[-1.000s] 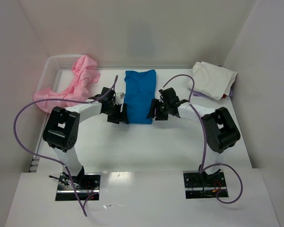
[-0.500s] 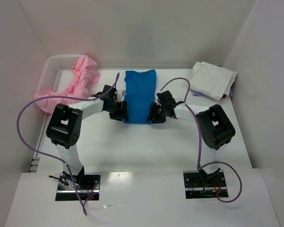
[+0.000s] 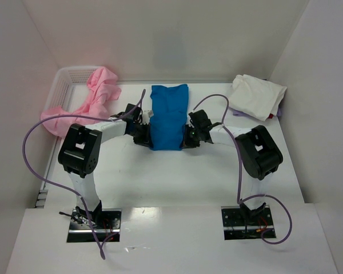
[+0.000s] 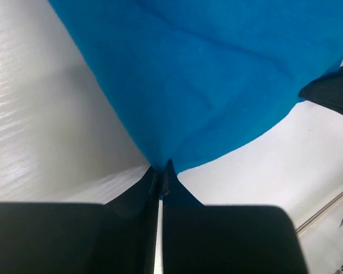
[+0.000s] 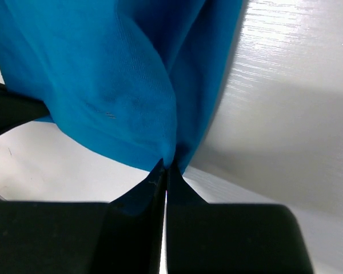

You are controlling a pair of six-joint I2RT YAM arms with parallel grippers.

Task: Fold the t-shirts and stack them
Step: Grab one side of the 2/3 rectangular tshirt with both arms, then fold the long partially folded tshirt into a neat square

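Both arms have slid inward onto the blue t-shirt, a long soft strip on the table.

Top view: left gripper at its 8 o'clock corner, right gripper at 4 o'clock.

Left wrist: black fingers pinch smooth cloth.

Right wrist: fingers pinch a bunched fold.

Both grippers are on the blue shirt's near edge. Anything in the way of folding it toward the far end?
Nothing visible does. The blue t-shirt is bare on top; the left gripper and right gripper pinch its near corners. The pink t-shirt on the basket and the cream-white pile lie aside, apart from it.
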